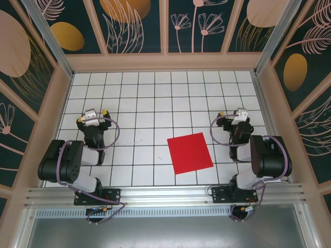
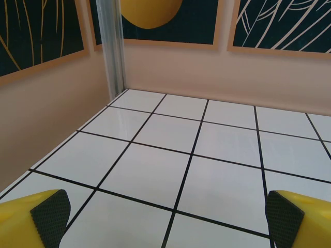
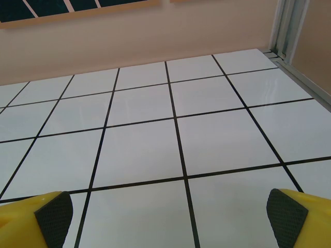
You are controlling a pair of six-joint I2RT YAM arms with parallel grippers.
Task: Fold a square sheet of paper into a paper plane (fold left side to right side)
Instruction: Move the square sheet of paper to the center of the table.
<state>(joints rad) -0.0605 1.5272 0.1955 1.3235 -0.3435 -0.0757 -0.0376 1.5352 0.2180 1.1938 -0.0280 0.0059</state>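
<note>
The square sheet of paper (image 1: 190, 153) lies flat and unfolded on the white grid table, right of centre, turned slightly off the grid lines. My left gripper (image 1: 93, 115) hovers over the left part of the table, far from the sheet, open with nothing between its fingers. My right gripper (image 1: 234, 114) sits to the sheet's upper right, about one tile away, also open and empty. In the left wrist view my yellow fingertips (image 2: 49, 214) frame bare tiles; the right wrist view shows the same past its fingertips (image 3: 51, 217).
The white grid table (image 1: 150, 98) is closed in by beige walls (image 1: 165, 62) with dark floral panels at the back and both sides. An aluminium post (image 2: 111, 46) stands in the far left corner. A metal rail (image 1: 165, 194) runs along the near edge.
</note>
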